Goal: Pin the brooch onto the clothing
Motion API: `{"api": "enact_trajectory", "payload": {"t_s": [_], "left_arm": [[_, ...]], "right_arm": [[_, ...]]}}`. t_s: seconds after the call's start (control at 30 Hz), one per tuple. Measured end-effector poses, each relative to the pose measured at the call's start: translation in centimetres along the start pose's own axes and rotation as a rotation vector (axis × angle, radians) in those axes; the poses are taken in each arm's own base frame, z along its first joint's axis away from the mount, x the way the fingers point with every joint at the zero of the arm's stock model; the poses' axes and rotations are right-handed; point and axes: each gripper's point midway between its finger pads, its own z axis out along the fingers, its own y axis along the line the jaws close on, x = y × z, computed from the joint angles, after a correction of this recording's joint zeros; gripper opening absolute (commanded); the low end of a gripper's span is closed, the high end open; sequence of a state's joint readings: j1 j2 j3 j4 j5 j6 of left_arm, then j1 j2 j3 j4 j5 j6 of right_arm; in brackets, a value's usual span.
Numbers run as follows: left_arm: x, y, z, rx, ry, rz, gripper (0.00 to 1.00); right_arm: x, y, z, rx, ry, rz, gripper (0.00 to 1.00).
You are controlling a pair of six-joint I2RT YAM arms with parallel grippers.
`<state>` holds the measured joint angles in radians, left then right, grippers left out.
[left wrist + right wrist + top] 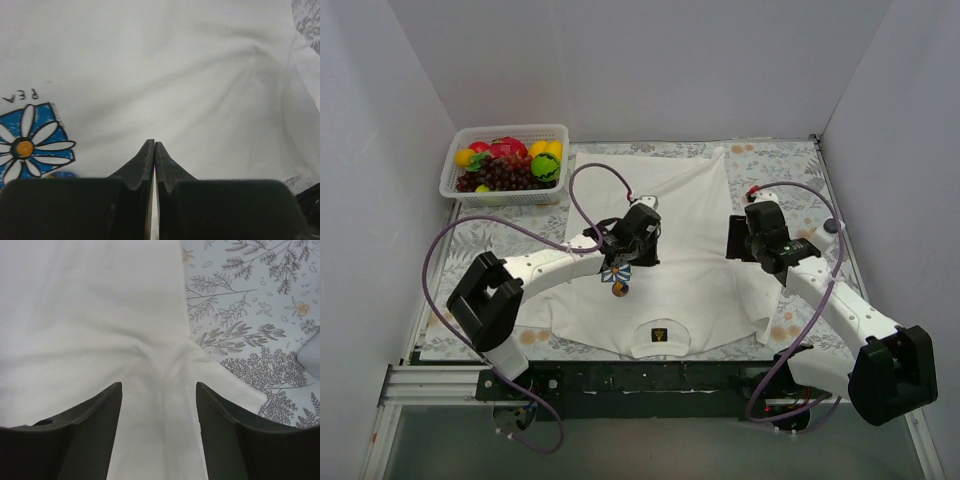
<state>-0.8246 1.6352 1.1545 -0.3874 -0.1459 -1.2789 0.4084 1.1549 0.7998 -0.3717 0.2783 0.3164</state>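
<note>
Arm bases, top view: sit on a black rail at the near table edge.
Shirt: white, lies flat on a leaf-print cloth, neck toward the bases. Carries a black label at the collar and a blue-and-white emblem on the chest.
Brown round item: rests on the shirt just on the near side of the emblem; too small to identify.
Left gripper: hangs over the chest, just beside the emblem.
Right gripper: hangs over the shirt's right edge.
Basket: white, far left corner, holds mixed fruit.

Left wrist view.
Left gripper: fingers pressed together, nothing visible between them, tips over plain white fabric.
Emblem: white daisy on blue, left of the fingers, with upside-down lettering above it.
Cloth: shows at the top right corner, past the shirt's edge.

Right wrist view.
Right gripper: fingers spread wide, grasping nothing, above the seam where sleeve joins body.
Cloth: fills the right side, beside the sleeve.
</note>
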Motion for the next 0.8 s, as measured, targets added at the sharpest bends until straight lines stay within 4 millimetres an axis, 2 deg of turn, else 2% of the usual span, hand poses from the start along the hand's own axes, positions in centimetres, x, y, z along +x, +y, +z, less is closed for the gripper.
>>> {"api": "enact_trajectory", "payload": {"t_s": [0.1,0.13,0.17,0.2,0.23,0.43,0.53,0.8], "left_arm": [[2.3,-2.2,1.2,0.055,0.045,0.021,0.0],[3.0,-2.7,1.6,0.069,0.058,0.026,0.0],[3.6,-3.0,1.9,0.078,0.07,0.03,0.0],[4.3,-3.4,2.3,0.087,0.085,0.033,0.0],[4.9,-3.7,2.7,0.094,0.099,0.037,0.0],[7.9,-3.9,4.7,0.101,0.165,0.034,0.0],[9.0,-3.5,5.6,0.091,0.195,0.026,0.0],[8.9,-4.4,6.1,0.133,0.197,0.017,0.0]], "right_arm": [[0.8,-1.7,-0.1,0.041,0.021,0.045,0.5],[0.9,-2.1,-0.1,0.048,0.02,0.06,0.39],[1.0,-2.7,-0.2,0.06,0.02,0.076,0.33],[1.1,-3.2,-0.2,0.068,0.021,0.094,0.14],[1.3,-3.7,-0.3,0.078,0.023,0.111,0.02],[3.0,-7.0,-0.1,0.161,0.062,0.204,0.01],[4.0,-7.9,-0.1,0.183,0.089,0.226,0.01],[8.1,-8.8,0.8,0.216,0.23,0.243,0.01]]}}
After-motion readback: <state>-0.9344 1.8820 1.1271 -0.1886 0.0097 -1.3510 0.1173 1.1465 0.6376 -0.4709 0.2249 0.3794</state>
